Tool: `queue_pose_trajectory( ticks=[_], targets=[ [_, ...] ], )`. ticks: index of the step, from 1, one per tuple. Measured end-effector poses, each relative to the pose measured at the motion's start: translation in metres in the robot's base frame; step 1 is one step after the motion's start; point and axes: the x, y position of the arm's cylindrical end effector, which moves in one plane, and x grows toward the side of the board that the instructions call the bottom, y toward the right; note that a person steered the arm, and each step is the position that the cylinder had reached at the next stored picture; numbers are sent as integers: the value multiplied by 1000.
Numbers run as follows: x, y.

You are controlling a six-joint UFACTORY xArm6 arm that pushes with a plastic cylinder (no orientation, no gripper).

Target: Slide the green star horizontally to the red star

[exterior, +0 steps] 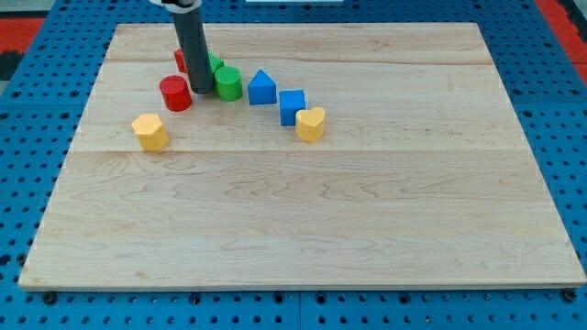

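Note:
My tip (202,92) rests on the wooden board (303,211) near the view's top left. It stands between the red cylinder (175,93) on its left and the green cylinder (228,83) on its right. Just behind the rod, a red block (181,60) shows at its left edge and a green block (215,65) at its right edge. Both are mostly hidden by the rod, so I cannot make out their star shapes. The rod stands between them.
A blue triangular block (261,88), a blue cube (292,105) and a yellow heart (310,124) run in a line to the right of the green cylinder. A yellow block (149,131) lies below the red cylinder.

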Motion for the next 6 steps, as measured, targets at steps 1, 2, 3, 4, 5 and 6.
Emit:
queue_pose_trajectory(
  ticks=[1,2,3,4,5,6],
  targets=[
    [-7,-45],
    [-12,-71],
    [-15,-89],
    [-21,-89],
    [-29,-69],
    [-21,-42]
  ],
)
